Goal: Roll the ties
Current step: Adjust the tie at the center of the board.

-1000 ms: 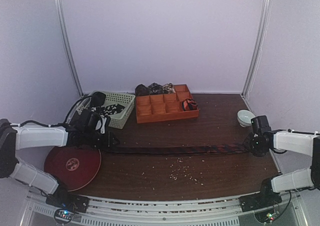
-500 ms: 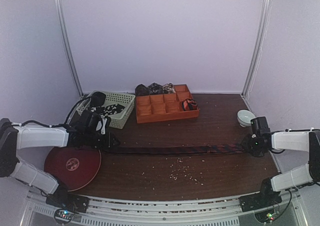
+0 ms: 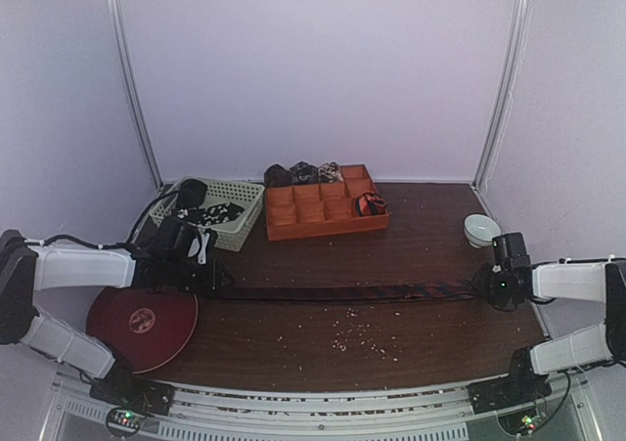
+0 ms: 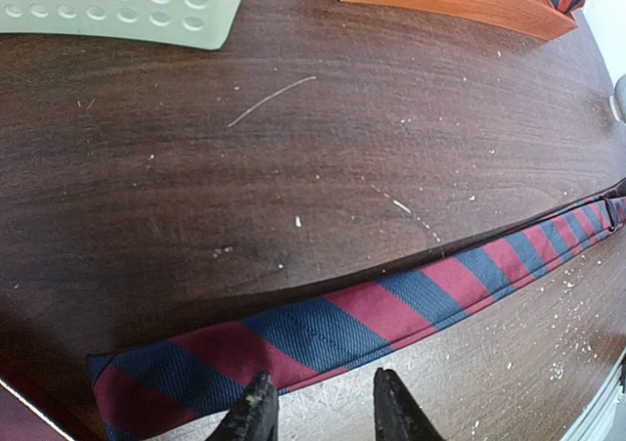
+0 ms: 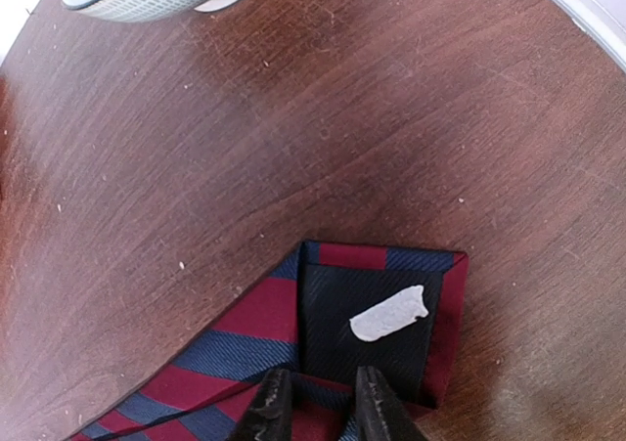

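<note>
A red-and-blue striped tie [image 3: 342, 291] lies stretched flat across the table between my grippers. My left gripper [image 3: 217, 283] is at its narrow left end. In the left wrist view the tie [image 4: 391, 309] lies just beyond my open, empty left gripper [image 4: 318, 407]. My right gripper [image 3: 484, 286] is at the wide right end. There the tie [image 5: 245, 333] is folded back, showing black lining and a white label, and my right gripper [image 5: 323, 402] is closing on the fabric. Dark coiled ties [image 3: 303, 174] sit in the back row of the orange tray; a red-and-black coil [image 3: 370, 204] sits in it.
The orange compartmented tray [image 3: 328, 230] stands at the back centre, a pale green lattice basket [image 3: 240, 230] with dark speckled ties [image 3: 217, 212] at back left. A white bowl [image 3: 479, 229] is near my right gripper. A red disc [image 3: 142, 324] lies front left. Pale crumbs [image 3: 352, 329] dot the table.
My right gripper has dropped slightly and edged left at the tie's folded end. The left gripper has barely moved. The tie stays stretched out.
</note>
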Controlling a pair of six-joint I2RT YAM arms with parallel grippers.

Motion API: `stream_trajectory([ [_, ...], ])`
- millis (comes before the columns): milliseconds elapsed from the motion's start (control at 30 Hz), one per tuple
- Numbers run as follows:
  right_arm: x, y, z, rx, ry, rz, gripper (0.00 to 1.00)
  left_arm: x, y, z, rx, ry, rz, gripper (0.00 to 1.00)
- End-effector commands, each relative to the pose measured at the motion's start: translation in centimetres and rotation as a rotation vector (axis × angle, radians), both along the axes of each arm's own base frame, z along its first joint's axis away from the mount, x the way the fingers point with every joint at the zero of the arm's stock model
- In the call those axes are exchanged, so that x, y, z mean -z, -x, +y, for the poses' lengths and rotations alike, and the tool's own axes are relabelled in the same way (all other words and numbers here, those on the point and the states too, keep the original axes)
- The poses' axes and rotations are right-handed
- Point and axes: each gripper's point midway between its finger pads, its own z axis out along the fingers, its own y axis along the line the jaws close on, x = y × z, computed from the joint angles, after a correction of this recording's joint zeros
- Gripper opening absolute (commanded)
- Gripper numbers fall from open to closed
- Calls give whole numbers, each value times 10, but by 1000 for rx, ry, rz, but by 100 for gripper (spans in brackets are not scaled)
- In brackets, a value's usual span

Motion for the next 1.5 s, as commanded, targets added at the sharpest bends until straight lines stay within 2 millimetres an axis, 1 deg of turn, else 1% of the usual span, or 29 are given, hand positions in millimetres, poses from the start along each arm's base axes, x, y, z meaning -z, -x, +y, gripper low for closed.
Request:
stream_trajectory([
  [0,3,0,0,0,-6,2,22,-3,-4,-1,-5,12,-29,34],
  [100,-2,-3,-3,-3,14,-4,8,-4,-4,-1,-7,12,-32,35],
  [167,-8,-4,-5,-3,29,-15,1,-4,-4,-1,-9,12,-32,35],
  [433,-33,-11,-12,-10,88,-67,0,-3,-6,-1,-15,5,-29,37],
  [600,-48,-12,-20,6,139,-92,0,-1,-6,0,-17,1,-26,38],
  [767,-68,-14,-30,23,203,-161,0,5,-6,2,-25,-17,-15,40],
  [833,-71,-13,-34,33,228,-175,0,7,-6,2,-27,-22,-10,40],
  [900,-72,-12,-36,40,238,-182,0,9,-7,3,-31,-25,-3,40],
  [967,-66,-9,-38,51,243,-179,0,12,-8,3,-34,-30,2,39],
  [1067,-60,-12,-37,52,232,-170,0,20,-7,4,-37,-47,19,37],
  [1233,-42,-10,-41,81,237,-92,0,30,-6,9,-48,-78,41,34],
  [1367,-33,-9,-44,101,238,-56,0,30,-6,9,-47,-78,43,33],
  [1467,-36,-9,-46,115,243,-64,0,27,-6,9,-50,-75,34,33],
])
